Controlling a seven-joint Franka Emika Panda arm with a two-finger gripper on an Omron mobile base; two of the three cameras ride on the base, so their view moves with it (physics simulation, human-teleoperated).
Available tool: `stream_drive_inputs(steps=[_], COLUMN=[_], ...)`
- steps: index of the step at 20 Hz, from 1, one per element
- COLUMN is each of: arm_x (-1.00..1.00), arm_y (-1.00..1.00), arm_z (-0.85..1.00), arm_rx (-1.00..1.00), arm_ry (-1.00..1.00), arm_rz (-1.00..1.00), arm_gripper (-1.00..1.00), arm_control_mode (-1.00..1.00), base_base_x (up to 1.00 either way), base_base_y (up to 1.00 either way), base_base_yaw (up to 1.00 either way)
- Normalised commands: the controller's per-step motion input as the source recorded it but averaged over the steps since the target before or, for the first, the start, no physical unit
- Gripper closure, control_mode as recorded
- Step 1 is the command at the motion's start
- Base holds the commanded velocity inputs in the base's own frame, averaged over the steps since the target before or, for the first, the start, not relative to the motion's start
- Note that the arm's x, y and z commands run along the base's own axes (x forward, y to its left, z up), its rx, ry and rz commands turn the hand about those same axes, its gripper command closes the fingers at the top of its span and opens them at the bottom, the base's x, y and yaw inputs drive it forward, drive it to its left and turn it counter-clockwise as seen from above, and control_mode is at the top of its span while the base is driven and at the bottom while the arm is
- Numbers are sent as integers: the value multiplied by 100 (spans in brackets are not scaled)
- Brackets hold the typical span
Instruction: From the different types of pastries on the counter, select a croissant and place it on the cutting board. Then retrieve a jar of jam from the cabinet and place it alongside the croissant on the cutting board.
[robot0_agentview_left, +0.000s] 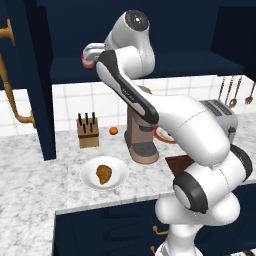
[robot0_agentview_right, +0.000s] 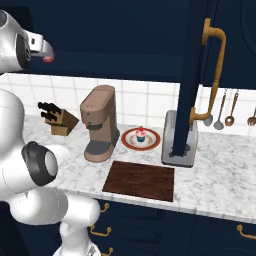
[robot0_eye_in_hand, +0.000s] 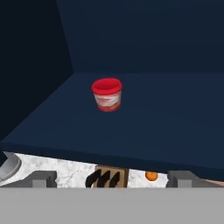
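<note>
The gripper (robot0_eye_in_hand: 111, 178) is hanging wide open, holding and touching nothing; the jar of jam (robot0_eye_in_hand: 106, 95) is sitting at twelve o'clock on the cabinet (robot0_eye_in_hand: 144, 118) shelf

no readable text anywhere — the jar of jam (robot0_eye_in_hand: 106, 95) label blurs.

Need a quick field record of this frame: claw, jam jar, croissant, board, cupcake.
claw: open, raised at the open navy cabinet, short of the jar
jam jar, small squat red: upright on cabinet shelf, ungrasped
croissant, golden-brown ridged: on round white plate
cutting board, dark brown wooden: bare
cupcake, pink and blue frosted: on red-rimmed plate
</note>
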Motion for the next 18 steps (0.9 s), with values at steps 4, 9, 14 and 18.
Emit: stream_drive_inputs(steps=[4, 9, 14, 18], arm_x=[51, 20, 29, 62], arm_y=[1, 26, 20, 0], arm_z=[-1, 0, 0, 0], arm_rx=[0, 0, 0, 0], arm_ry=[0, 0, 0, 0], arm_rz=[0, 0, 0, 0], arm_gripper=[-100, -100, -100, -100], arm_control_mode=[-100, -100, -100, -100], base_base_x=[0, 0, 0, 0], base_base_y=[0, 0, 0, 0], base_base_yaw=[0, 0, 0, 0])
